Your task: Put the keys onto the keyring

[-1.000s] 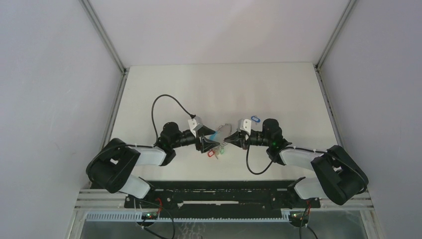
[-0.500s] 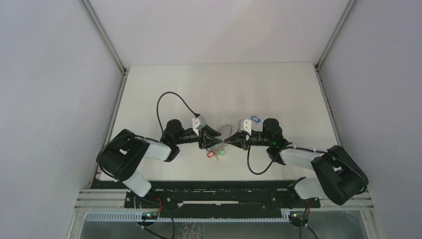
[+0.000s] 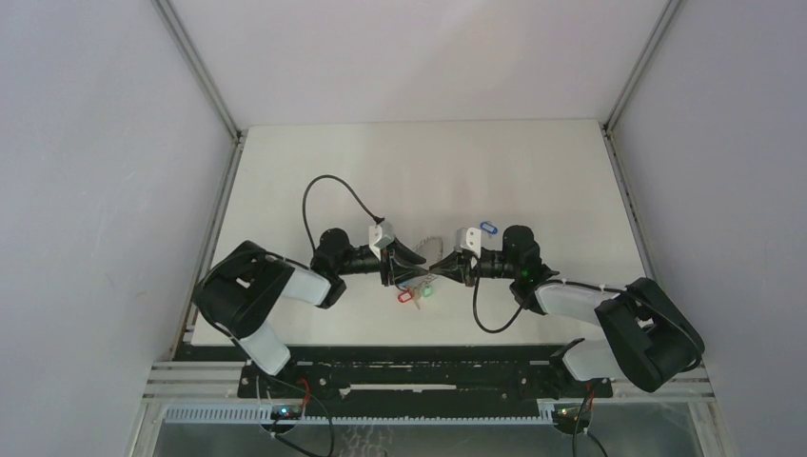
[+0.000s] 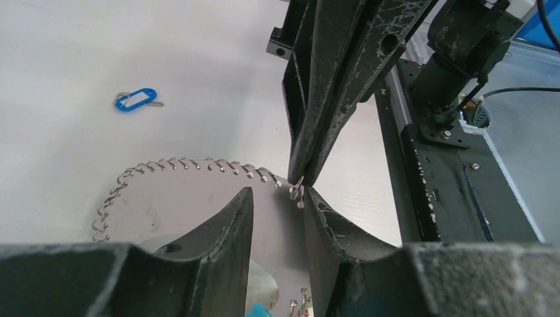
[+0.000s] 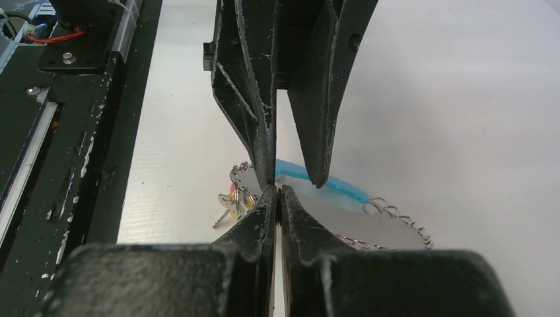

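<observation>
The keyring [image 4: 173, 163] is a thin wire loop hung with small silver rings, lying between both grippers [image 3: 425, 249]. My right gripper [image 5: 277, 190] is shut, pinching the loop's wire end at its tip [image 4: 298, 191]. My left gripper [image 4: 277, 195] faces it with the jaws apart and nothing clamped between them. Its right finger sits almost against the right gripper's tip [image 3: 443, 266]. The blue-headed key [image 4: 135, 100] lies loose on the table behind the right gripper [image 3: 488, 228]. A cyan piece [image 5: 330, 182] and silver keys [image 5: 231, 199] hang on the loop.
Red [image 3: 403, 296] and green [image 3: 426, 291] plastic bits lie on the table just in front of the grippers. The black base rail [image 4: 436, 172] runs along the near edge. A black cable [image 3: 328, 186] arcs over the left arm.
The left gripper's jaws have narrowed, and it has shifted slightly right, up to the right gripper's tip. The left arm's elbow swung inward. The right arm has held still.
</observation>
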You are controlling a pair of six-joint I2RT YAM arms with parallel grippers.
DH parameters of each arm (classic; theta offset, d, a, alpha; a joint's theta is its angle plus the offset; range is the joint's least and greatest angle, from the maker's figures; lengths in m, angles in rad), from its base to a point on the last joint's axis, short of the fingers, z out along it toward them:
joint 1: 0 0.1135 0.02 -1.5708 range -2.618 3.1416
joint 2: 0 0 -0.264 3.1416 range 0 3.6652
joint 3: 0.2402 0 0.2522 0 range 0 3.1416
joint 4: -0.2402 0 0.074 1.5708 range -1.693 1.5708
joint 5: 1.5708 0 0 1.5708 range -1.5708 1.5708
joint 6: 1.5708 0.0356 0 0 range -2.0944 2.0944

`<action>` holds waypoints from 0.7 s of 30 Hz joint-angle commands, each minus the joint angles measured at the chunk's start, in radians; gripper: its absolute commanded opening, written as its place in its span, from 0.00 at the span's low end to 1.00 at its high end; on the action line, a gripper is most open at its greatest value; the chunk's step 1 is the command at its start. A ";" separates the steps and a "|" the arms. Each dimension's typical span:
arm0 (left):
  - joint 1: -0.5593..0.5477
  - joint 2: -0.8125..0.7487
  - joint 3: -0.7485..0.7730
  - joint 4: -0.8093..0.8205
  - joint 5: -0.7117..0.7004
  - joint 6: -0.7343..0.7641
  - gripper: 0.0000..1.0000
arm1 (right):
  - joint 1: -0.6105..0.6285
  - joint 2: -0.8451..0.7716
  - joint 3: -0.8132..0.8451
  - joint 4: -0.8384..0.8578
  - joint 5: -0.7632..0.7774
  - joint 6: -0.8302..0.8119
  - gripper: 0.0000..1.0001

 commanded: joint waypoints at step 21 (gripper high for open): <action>-0.015 0.028 0.040 0.050 0.071 -0.033 0.26 | -0.002 -0.034 0.043 0.048 -0.026 -0.006 0.00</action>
